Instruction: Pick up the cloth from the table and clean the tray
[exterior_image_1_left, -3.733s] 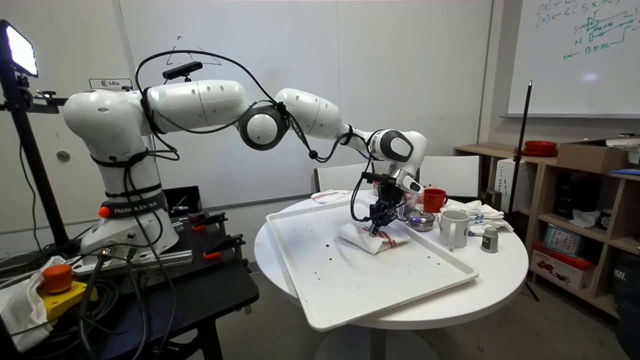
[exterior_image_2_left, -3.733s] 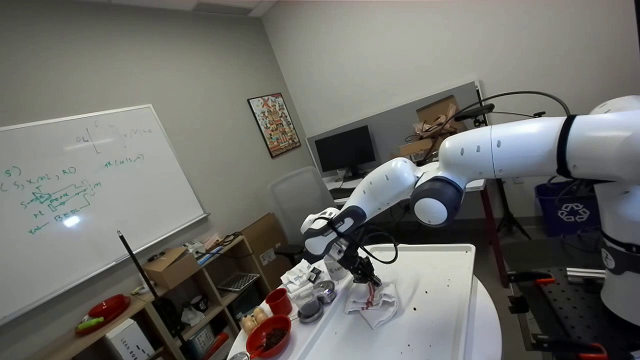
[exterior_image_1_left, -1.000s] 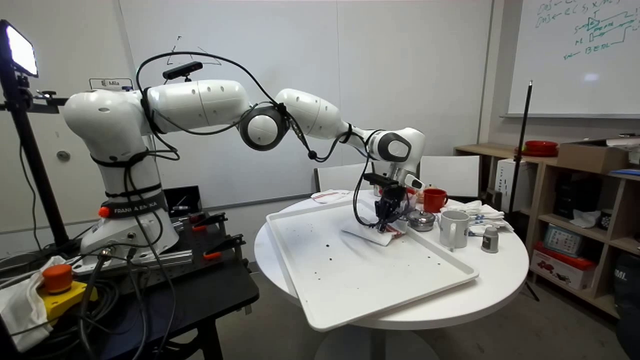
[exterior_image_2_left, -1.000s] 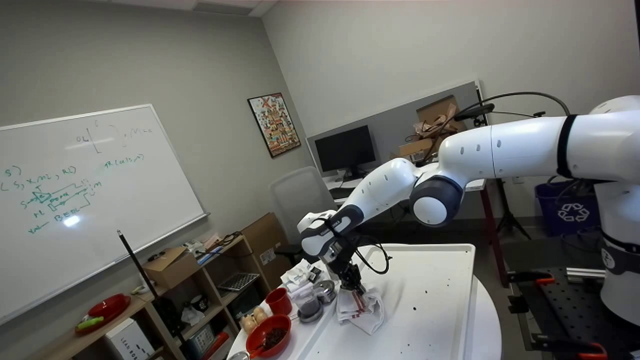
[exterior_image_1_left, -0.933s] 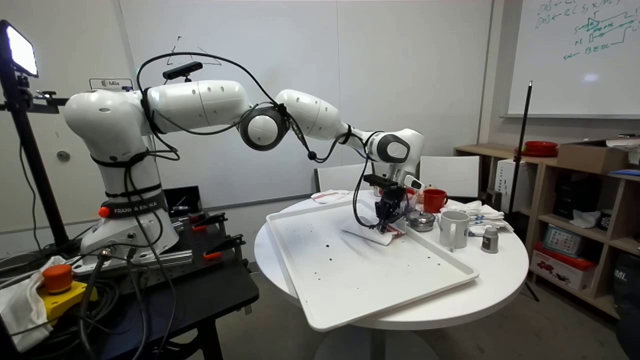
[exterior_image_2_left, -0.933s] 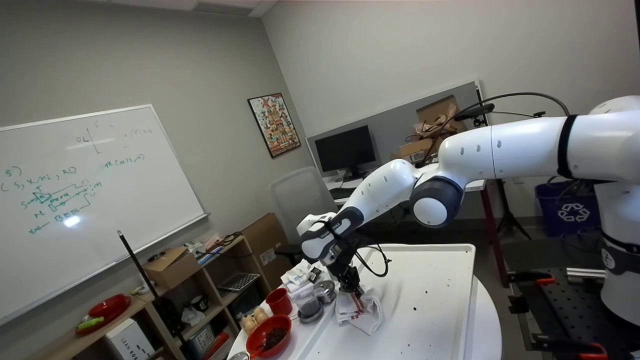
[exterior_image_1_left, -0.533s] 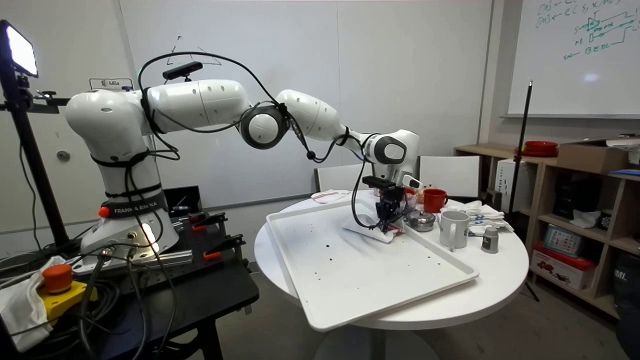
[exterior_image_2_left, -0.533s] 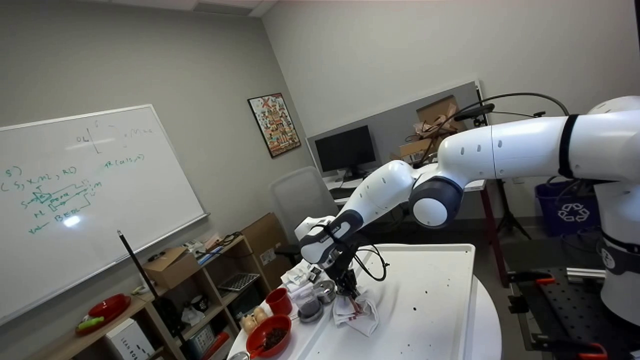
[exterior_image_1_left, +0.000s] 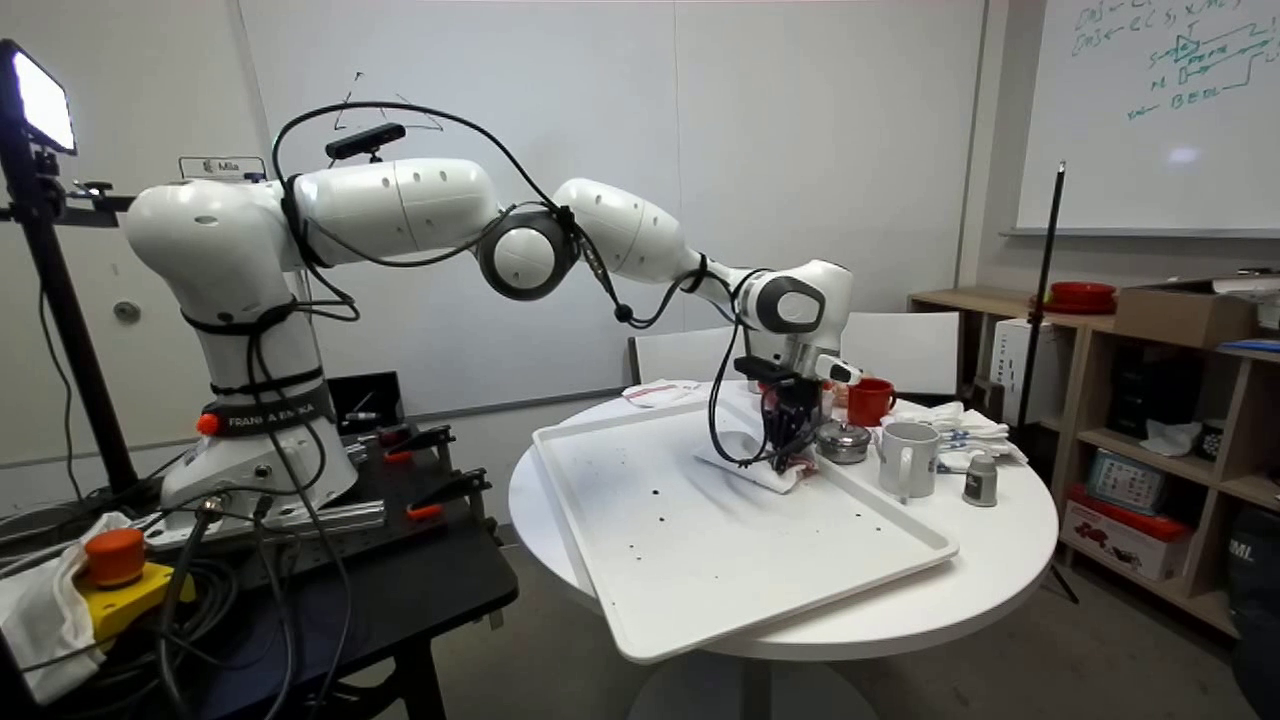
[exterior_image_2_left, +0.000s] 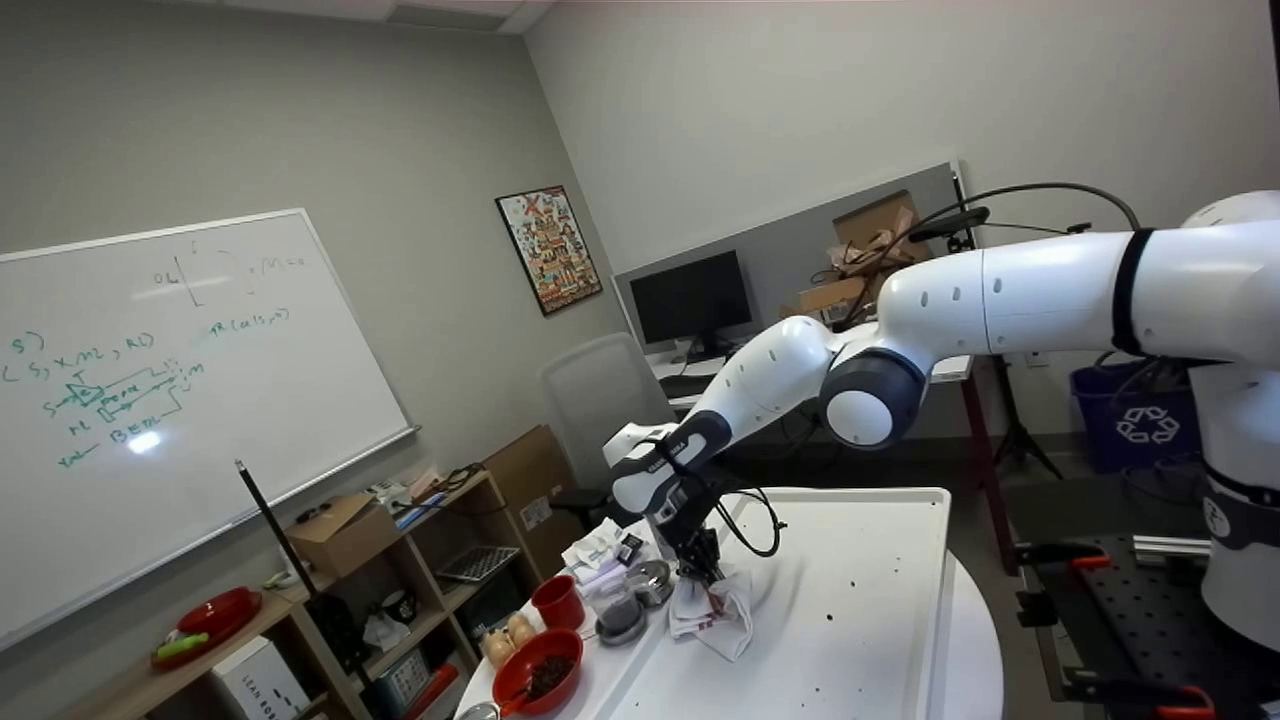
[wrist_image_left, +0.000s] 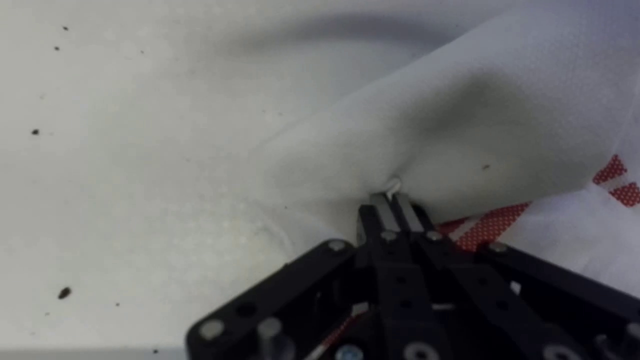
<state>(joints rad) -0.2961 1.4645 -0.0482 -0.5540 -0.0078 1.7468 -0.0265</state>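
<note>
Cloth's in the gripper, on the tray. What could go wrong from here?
The gripper pinches only a small fold of the cloth, which might slip out under drag. A wide stroke could bump the metal container beside the tray. Dark specks lie outside the cloth and could be missed.

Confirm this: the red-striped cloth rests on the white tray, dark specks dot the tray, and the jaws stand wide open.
Not wide open: the wrist view shows the jaws shut on a fold of the red-striped cloth. The rest is right: the cloth rests on the white tray, and dark specks dot the tray.
</note>
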